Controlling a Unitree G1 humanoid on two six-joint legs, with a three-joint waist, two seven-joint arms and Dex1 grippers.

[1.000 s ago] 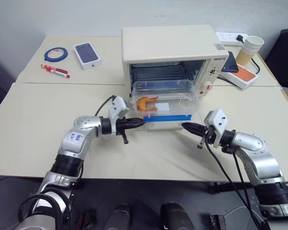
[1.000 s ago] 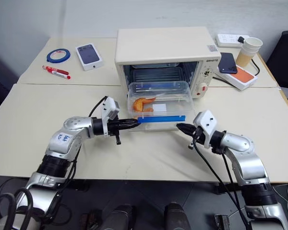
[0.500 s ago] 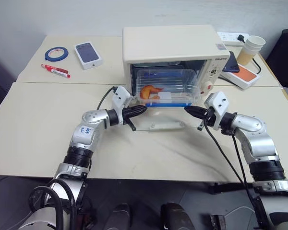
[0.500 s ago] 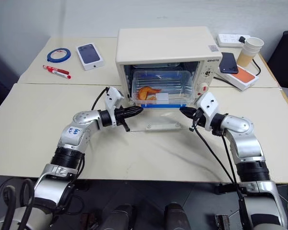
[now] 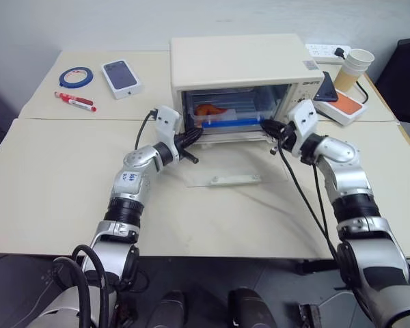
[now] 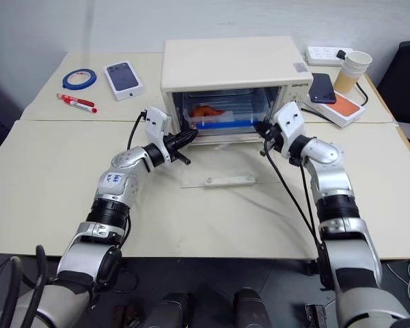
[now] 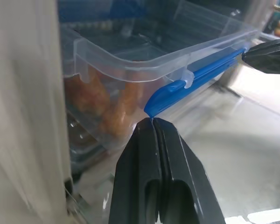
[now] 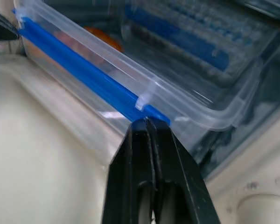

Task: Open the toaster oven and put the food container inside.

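Toaster oven (image 5: pixel 242 61), glass door (image 5: pixel 236 164) folded flat; food container (image 5: pixel 232 113) mostly inside. Left gripper (image 7: pixel 151 122) and right gripper (image 8: pixel 146 121) clenched empty, tips against its blue clip (image 7: pixel 196 77). Phone box (image 5: pixel 121 75), marker (image 5: pixel 76 101), tape roll (image 5: pixel 76 74) well apart.

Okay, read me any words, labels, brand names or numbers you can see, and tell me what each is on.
Toaster oven: a short dark brand word on its front upper right, too small to read.
Left arm: blue handwriting on a white sticker, not legible.
Markings around the oven knobs: too small to read.
Nothing else legible.
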